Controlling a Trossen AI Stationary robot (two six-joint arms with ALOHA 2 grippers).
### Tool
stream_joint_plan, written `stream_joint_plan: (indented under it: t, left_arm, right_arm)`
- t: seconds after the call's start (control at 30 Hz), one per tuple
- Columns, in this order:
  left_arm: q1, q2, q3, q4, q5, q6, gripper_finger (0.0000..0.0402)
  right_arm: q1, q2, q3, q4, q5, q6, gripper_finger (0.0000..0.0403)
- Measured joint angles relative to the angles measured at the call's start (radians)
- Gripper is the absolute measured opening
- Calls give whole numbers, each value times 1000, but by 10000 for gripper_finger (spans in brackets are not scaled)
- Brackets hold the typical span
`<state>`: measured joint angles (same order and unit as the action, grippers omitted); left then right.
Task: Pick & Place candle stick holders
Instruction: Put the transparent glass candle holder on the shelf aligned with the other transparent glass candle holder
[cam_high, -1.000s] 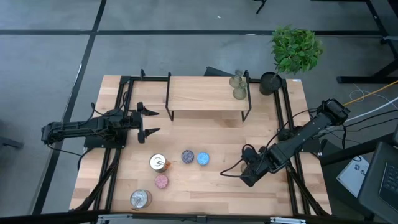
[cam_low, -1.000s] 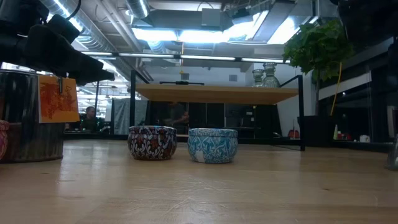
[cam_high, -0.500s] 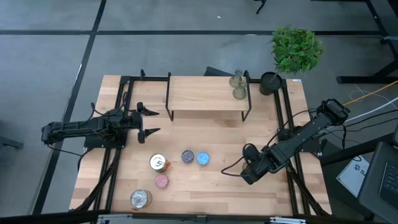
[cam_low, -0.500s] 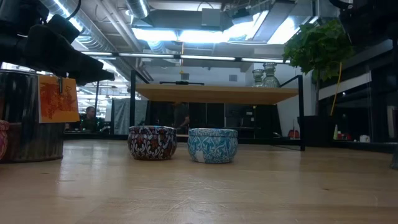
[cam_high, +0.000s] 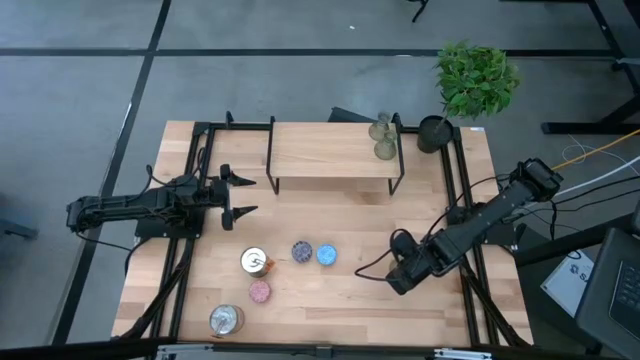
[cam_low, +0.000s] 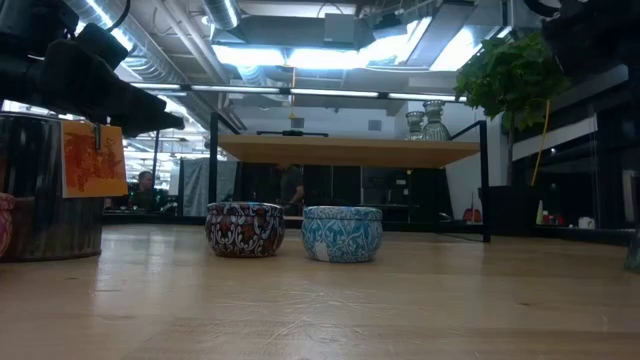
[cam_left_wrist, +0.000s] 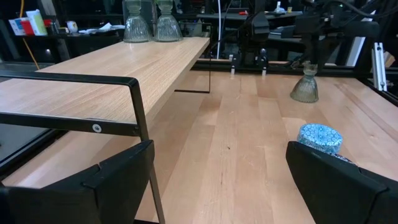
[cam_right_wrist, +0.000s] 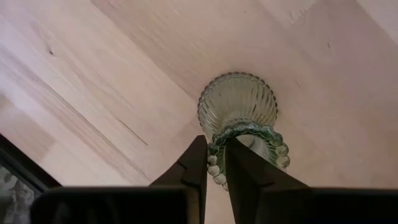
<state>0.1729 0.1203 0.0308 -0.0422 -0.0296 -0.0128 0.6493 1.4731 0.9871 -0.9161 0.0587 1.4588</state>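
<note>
The right gripper (cam_right_wrist: 214, 163) sits low over the wooden table (cam_high: 340, 300) around 4 o'clock from the table's middle; its two dark fingers (cam_right_wrist: 198, 160) are pinched on the beaded rim of a pale olive-green ribbed glass candle holder (cam_right_wrist: 239, 109), which stands on the wood with its rounded body showing just past the fingertips; so that one is gripped, jaws nearly together on the thin glass edge.

The left gripper (cam_high: 243, 195) hangs over the table at about 9 o'clock, in front of the raised wooden shelf with black metal legs (cam_high: 330, 150); its jaws are spread wide with nothing between them.

Two more pale olive-green glass holders (cam_high: 382, 138) stand on the shelf's right end, touching or nearly so, roughly 1 o'clock; the black pot with a leafy green plant (cam_high: 470, 85) is just beyond them at the table's corner.

The rest sit in a loose bunch toward 7 o'clock: a blue patterned round cup (cam_high: 326, 254) just beside a purple-speckled round cup (cam_high: 301, 251); a larger silvery tin with an orange tag (cam_high: 256, 262) near those; a small pink cup (cam_high: 260, 291) below it; a second silvery tin (cam_high: 226, 320) near the front edge.

In the low view a person (cam_low: 146, 183) shows far back in the room.
</note>
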Motion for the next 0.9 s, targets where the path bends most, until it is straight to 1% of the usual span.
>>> stream_joint_plan:
  t: [0.37,0.67,0.9]
  left_arm:
    - [0,0,0,0,0,0,363]
    - [0,0,0,0,0,0,363]
    - [0,0,0,0,0,0,363]
  right_arm:
    - [-55,-5,4,-19,-96,-73,41]
    - [-76,-3,103,-145,-99,-139,35]
    - [-77,-3,187,-236,-77,-139,35]
